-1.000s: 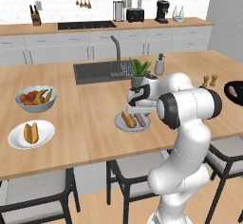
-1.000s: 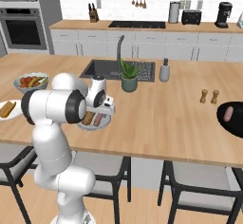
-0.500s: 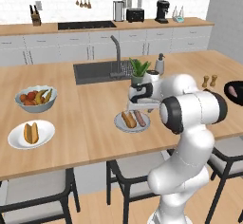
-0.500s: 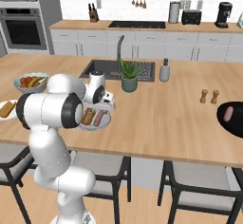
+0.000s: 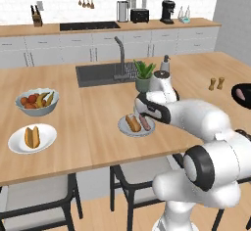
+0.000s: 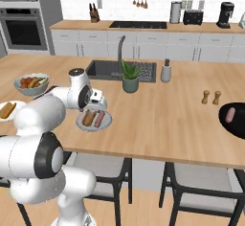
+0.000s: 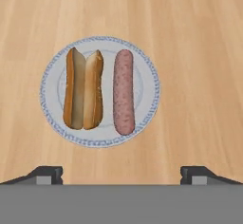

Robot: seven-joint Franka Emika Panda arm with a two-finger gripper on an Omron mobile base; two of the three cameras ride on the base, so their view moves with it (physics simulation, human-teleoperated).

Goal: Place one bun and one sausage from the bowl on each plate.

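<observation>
Hand view shows you the gripper (image 7: 121,173) hanging wide and empty above the near plate (image 7: 144,109), already served, while the remaining sausage (image 6: 230,114) lies upright-looking in the black bowl (image 6: 238,129) far right.

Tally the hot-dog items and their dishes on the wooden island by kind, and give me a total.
Orange-tan hot-dog buns: 2
Pinkish-brown smooth sausages: 2
Small round white plates: 2
Wide glossy black bowl: 1
Total: 7
</observation>
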